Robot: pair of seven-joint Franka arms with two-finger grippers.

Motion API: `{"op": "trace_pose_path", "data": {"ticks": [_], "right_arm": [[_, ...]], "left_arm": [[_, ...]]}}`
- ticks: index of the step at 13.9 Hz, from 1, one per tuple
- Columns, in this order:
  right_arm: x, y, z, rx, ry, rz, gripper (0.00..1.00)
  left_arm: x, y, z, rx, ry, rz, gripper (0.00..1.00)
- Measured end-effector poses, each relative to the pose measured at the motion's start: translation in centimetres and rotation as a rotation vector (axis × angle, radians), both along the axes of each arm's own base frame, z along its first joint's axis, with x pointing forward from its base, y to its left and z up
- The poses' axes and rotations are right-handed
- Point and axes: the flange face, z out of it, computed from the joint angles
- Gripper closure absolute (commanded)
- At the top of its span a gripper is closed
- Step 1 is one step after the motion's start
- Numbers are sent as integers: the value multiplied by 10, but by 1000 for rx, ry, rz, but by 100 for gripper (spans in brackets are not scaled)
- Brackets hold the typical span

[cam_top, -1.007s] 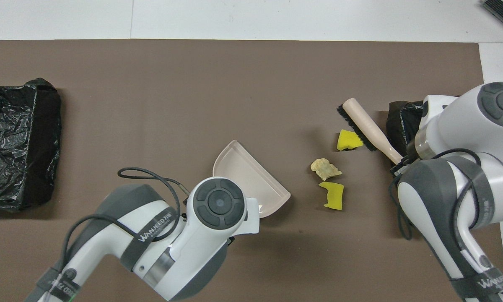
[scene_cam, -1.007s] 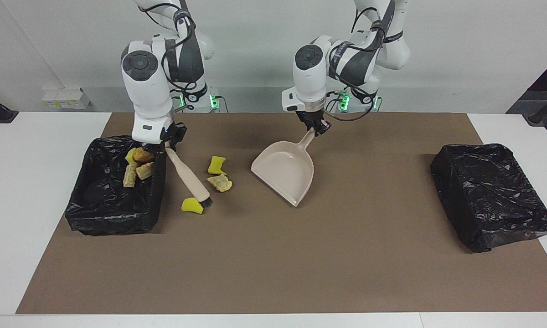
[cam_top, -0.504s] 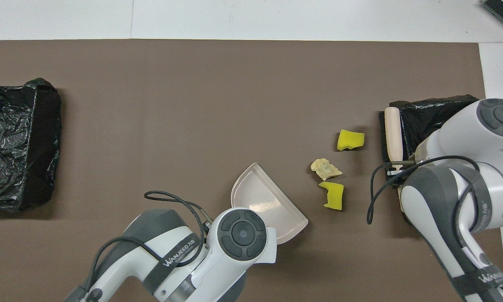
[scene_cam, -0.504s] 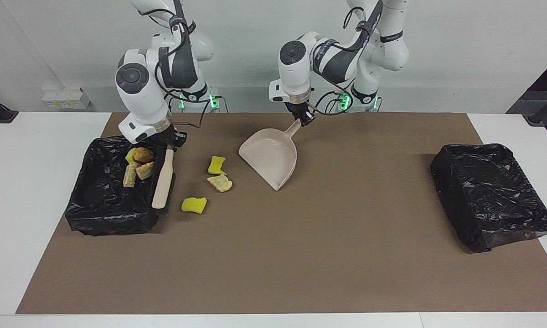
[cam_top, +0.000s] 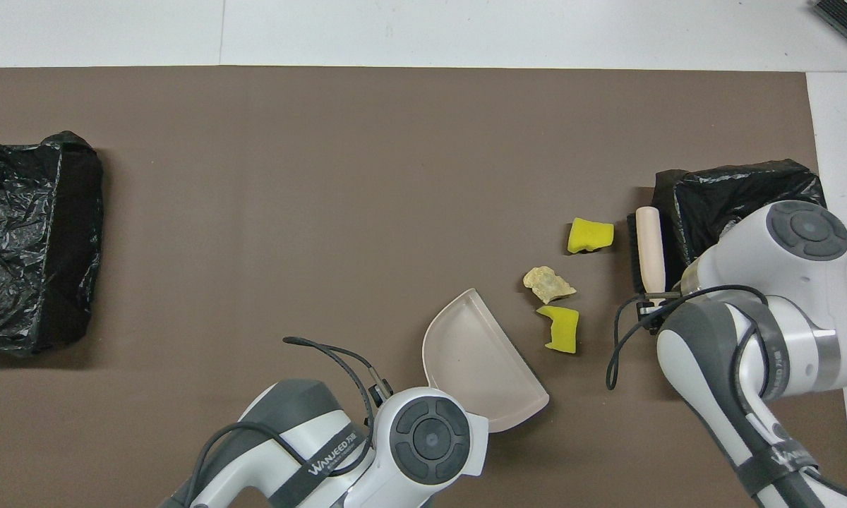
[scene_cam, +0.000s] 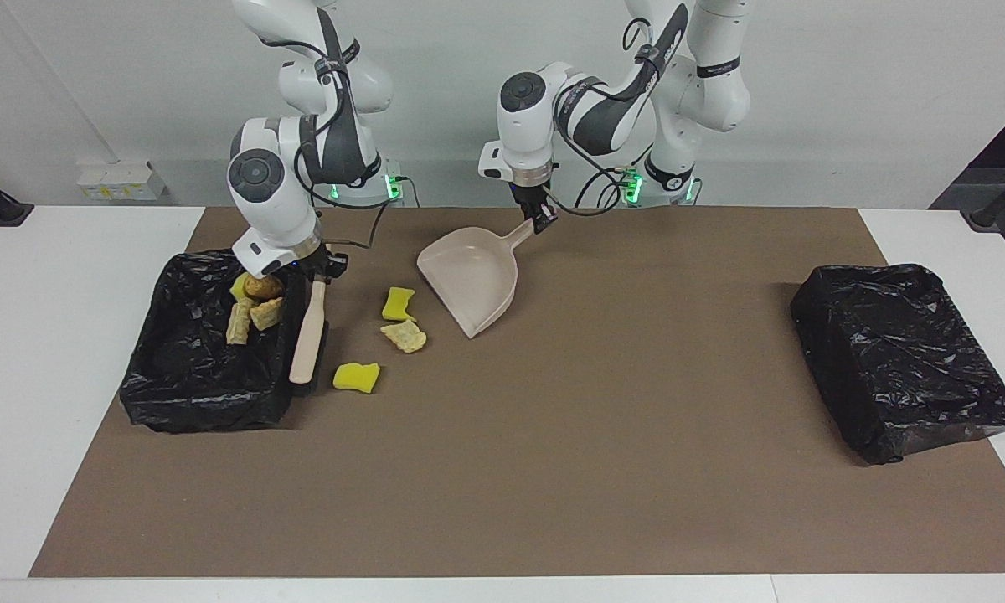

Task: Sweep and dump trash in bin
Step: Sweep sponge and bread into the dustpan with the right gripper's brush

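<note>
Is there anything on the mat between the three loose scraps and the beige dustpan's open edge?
Nothing visible. The two yellow sponge chunks and the golden-brown bread piece lie on bare brown mat, beside the beige plastic dustpan.

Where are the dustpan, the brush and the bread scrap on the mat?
dustpan (scene_cam: 471,280), facing view, middle of its scoop.
brush (scene_cam: 308,339), facing view, middle of its beige back.
bread scrap (cam_top: 548,283), overhead view, its middle.

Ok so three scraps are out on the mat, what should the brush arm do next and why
Probably swing the brush, held by the right gripper, out from the bin wall onto the mat past the yellow scrap, ready to sweep toward the dustpan in the left gripper.
</note>
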Motion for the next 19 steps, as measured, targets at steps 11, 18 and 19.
{"op": "trace_pose_path", "data": {"ticks": [11,18,19], "right_arm": [[-61,143,2,65,44,310,100],[-131,228,24,116,59,257,100],[-131,236,29,129,53,245,100]], "left_arm": [[24,19,-13,18,19,52,100],[46,37,-20,24,30,85,100],[46,37,-20,23,30,85,100]]}}
